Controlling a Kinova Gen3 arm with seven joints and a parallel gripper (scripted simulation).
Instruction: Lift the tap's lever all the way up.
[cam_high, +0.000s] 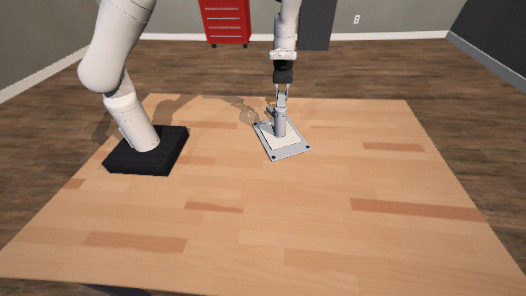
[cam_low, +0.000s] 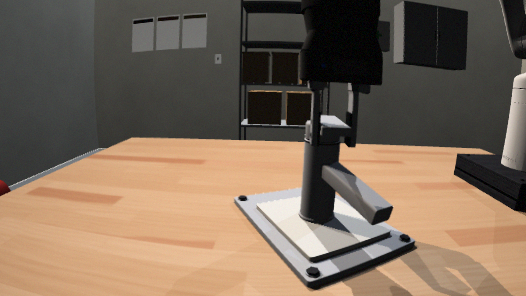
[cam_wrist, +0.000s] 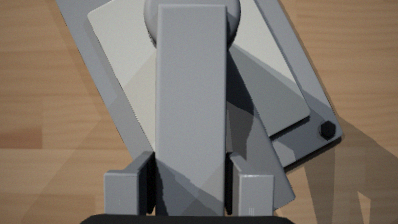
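Note:
A grey tap (cam_low: 320, 180) stands on a grey bolted base plate (cam_low: 325, 237) on the wooden table; it also shows in the top view (cam_high: 279, 125). Its spout (cam_low: 357, 192) points down toward the front right. Its flat lever (cam_low: 327, 127) lies level on top of the tap body. In the wrist view the lever (cam_wrist: 191, 100) is a long grey bar running away from me. My gripper (cam_low: 334, 122) comes straight down from above and is shut on the lever, one finger on each long side, near its free end (cam_wrist: 190, 182).
The arm's black base block (cam_high: 147, 150) sits on the table to the left of the tap. A red tool cabinet (cam_high: 225, 22) stands on the floor behind the table. A dark shelf unit (cam_low: 272, 70) stands against the far wall.

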